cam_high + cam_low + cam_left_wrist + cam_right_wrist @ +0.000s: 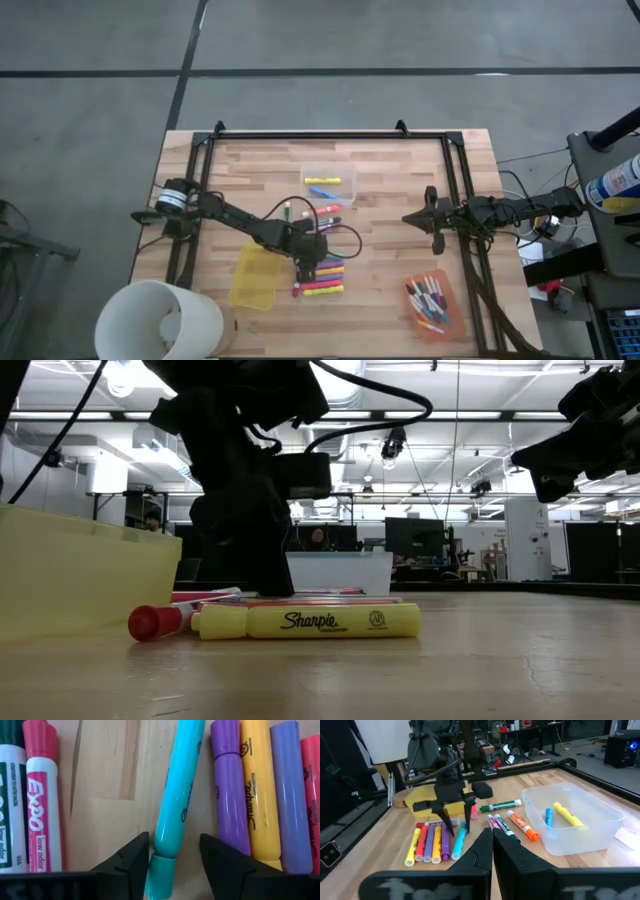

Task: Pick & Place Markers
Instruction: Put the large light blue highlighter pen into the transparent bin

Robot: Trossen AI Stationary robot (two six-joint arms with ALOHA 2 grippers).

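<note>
The left gripper (172, 852) is down at the loose row of markers mid-table, fingers apart either side of the slim turquoise highlighter marker (177, 795), not yet pinching. The danger, I'd say: that barrel lies tilted across the gap, so closing could roll it sideways into the purple marker (231, 795) just beside it, or catch only the cap end and let it swing. It looks smooth, glossy, round, with dark script along the body. Over on the right, the right gripper (492, 845) hangs above the table edge, fingers pressed together, waiting.
</note>
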